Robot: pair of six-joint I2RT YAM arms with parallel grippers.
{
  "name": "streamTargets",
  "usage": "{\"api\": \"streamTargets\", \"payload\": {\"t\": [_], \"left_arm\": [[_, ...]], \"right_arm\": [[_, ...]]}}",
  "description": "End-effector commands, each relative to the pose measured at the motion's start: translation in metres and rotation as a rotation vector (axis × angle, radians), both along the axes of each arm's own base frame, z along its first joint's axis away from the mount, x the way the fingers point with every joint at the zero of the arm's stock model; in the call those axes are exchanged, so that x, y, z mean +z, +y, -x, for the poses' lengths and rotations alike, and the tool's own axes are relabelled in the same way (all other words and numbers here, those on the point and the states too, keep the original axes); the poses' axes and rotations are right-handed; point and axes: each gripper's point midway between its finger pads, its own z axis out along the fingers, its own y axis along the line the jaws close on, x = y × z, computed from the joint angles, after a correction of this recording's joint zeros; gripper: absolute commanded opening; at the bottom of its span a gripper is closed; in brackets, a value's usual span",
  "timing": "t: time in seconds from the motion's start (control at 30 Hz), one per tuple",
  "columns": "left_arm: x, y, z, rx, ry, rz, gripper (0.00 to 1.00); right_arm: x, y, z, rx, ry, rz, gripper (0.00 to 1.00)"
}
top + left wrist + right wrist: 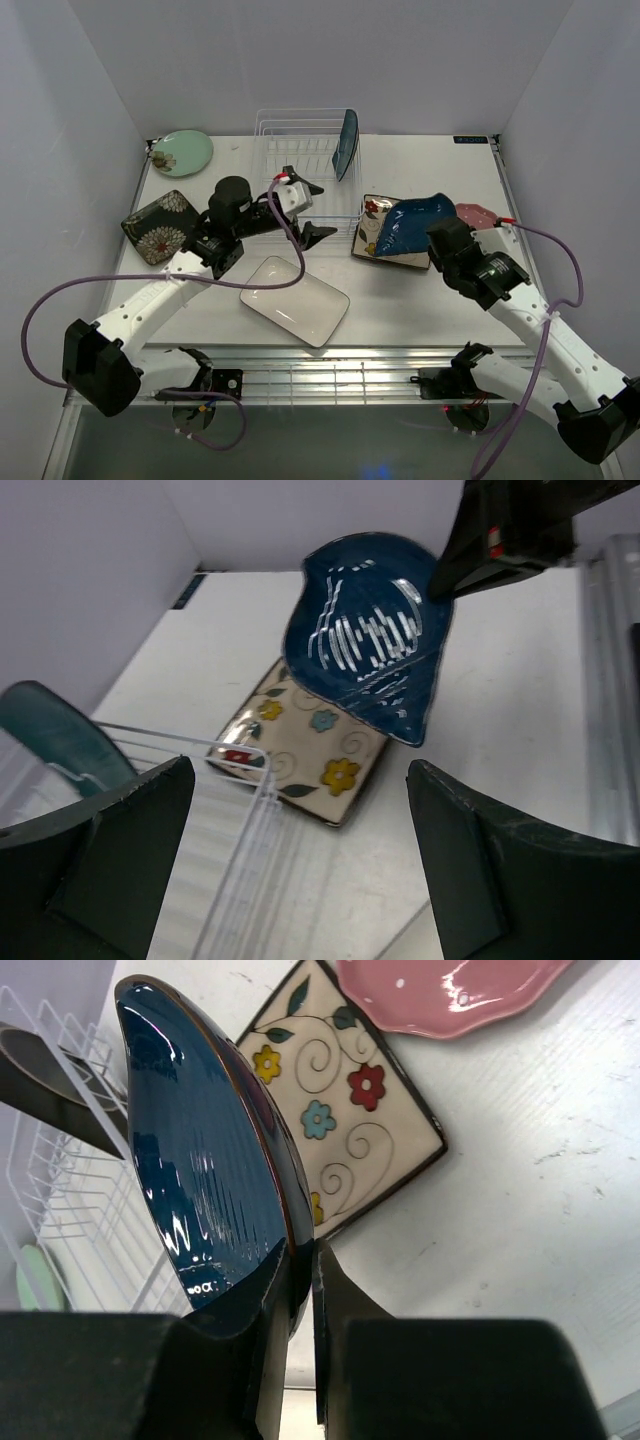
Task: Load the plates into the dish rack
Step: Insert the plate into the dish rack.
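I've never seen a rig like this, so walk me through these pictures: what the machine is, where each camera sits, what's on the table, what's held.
Two robot arms stand at the near edge of a table. One picture looks down from above; the others come from wrist cameras. The right gripper pinches the rim of a dark blue plate, tilted over a patterned square plate. The left gripper is open near the dish rack, which holds one teal plate. Lying loose: a white plate, green plate, dark floral plate and pink plate.

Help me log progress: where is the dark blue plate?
Top view: the dark blue plate is right of the dish rack, tilted over the patterned square plate, held by the right gripper.
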Motion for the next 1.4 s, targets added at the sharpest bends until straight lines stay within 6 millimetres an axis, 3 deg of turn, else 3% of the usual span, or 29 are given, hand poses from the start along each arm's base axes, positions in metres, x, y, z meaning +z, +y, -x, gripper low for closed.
{"api": "streamTargets", "payload": {"t": [0.0,0.13,0.17,0.33,0.5,0.8,1.07,1.23,1.33,1.37], "left_arm": [[0.020,-0.007,-0.033,0.228,-0.253,-0.071,0.98],[0.001,-0.040,-0.032,0.204,-0.281,-0.136,0.93],[0.005,-0.047,-0.031,0.192,-0.284,-0.131,0.93],[-0.003,-0.071,-0.018,0.145,-0.307,-0.157,0.90],[-0.019,-0.095,-0.021,0.172,-0.317,-0.214,0.88],[-0.047,-0.117,0.000,0.003,-0.265,-0.283,0.89],[-0.079,-0.131,-0.006,-0.024,-0.194,-0.351,0.87],[-0.089,-0.139,-0.005,-0.050,-0.163,-0.355,0.87],[-0.096,-0.141,-0.007,-0.050,-0.150,-0.366,0.83],[-0.097,-0.142,-0.007,-0.050,-0.148,-0.369,0.78]], "right_arm": [[0.063,0.011,-0.027,-0.052,-0.181,-0.119,0.08],[0.072,0.024,-0.040,-0.028,-0.169,-0.118,0.08],[0.073,0.028,-0.042,-0.020,-0.165,-0.124,0.08],[0.074,0.042,-0.055,0.014,-0.161,-0.122,0.08],[0.072,0.054,-0.063,0.044,-0.145,-0.123,0.08],[0.075,0.060,-0.067,0.068,-0.156,-0.119,0.08],[0.083,0.060,-0.063,0.090,-0.188,-0.141,0.08],[0.086,0.061,-0.061,0.102,-0.194,-0.150,0.08],[0.087,0.062,-0.059,0.113,-0.202,-0.157,0.08],[0.087,0.062,-0.059,0.117,-0.203,-0.158,0.08]]}}
